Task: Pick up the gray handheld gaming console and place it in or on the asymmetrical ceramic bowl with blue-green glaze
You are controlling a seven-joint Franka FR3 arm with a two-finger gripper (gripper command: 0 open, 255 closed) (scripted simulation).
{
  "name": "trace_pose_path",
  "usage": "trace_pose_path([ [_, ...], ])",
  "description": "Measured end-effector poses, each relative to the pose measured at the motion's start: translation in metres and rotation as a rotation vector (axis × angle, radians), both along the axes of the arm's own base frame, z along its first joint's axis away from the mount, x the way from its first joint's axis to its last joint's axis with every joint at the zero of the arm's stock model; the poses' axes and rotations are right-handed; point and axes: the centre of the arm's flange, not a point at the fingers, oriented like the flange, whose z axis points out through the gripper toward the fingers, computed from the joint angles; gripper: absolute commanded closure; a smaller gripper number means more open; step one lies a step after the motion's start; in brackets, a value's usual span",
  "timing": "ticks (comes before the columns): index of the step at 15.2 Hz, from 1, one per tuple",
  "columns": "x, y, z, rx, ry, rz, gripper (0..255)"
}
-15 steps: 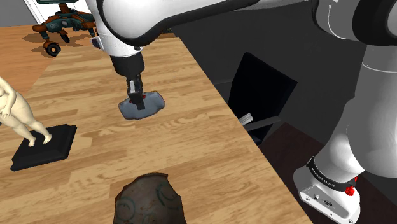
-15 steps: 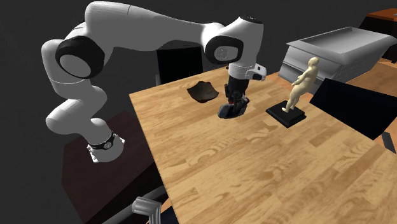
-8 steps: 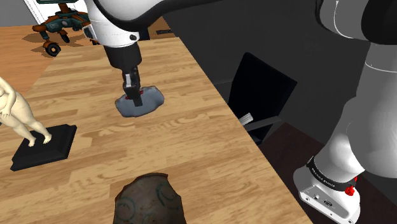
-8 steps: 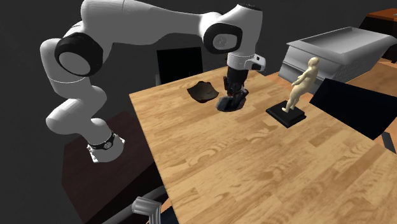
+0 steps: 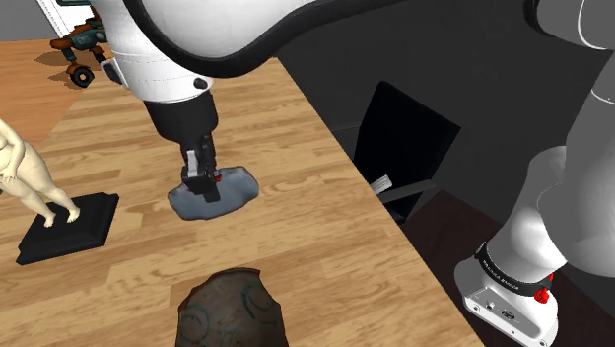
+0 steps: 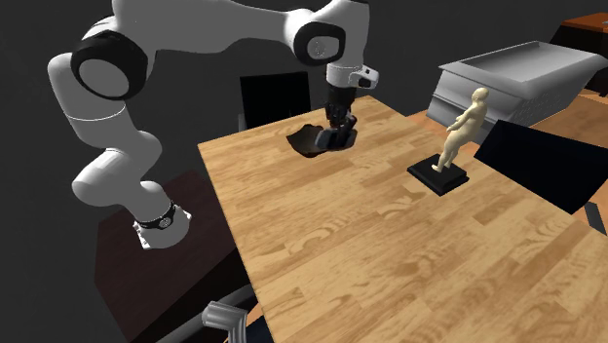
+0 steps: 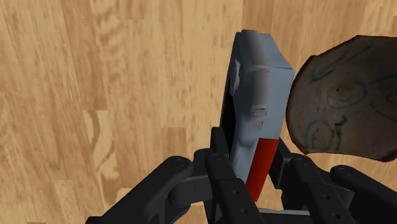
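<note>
Grey-blue slab-shaped handheld console with a red strip (image 7: 256,95) is in the grip of the all-black two-finger gripper (image 7: 251,145). The fingers (image 7: 217,147) are clenched on its two sides at the red-strip end.

In the wrist view the long axis runs straight out from the fingers. The far end points away from the hand, over the light wooden tabletop (image 7: 95,95). In the shoulder view the console (image 5: 219,193) looks like a wide, fairly flat slab under the gripper (image 5: 201,183). There the long axis runs across the picture and rises a little to that view's right. We can't tell whether it is clear of the wood.

The dark brown irregular bowl with blue-green squiggles (image 7: 343,102) sits just beside the console's far half, not touching it. In the second exterior view the console (image 6: 341,140) hangs right next to the bowl (image 6: 306,141), on its right.

Well apart on the table (image 5: 296,227) is a pale beige human figurine on a black square base (image 5: 44,192), at the shoulder view's left. In the second exterior view the figurine (image 6: 460,127) stands to the right of the gripper (image 6: 338,132).
</note>
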Motion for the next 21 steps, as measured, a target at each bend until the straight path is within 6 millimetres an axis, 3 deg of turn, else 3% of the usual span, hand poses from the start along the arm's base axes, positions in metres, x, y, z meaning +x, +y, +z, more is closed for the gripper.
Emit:
trace_pose_path([
  [12, -0.144, 0.071, 0.006, 0.0, 0.0, 0.001, 255],
  [14, -0.155, 0.076, 0.001, 0.0, 0.0, 0.0, 255],
  [21, -0.159, 0.077, -0.034, 0.0, 0.0, -0.001, 255],
])
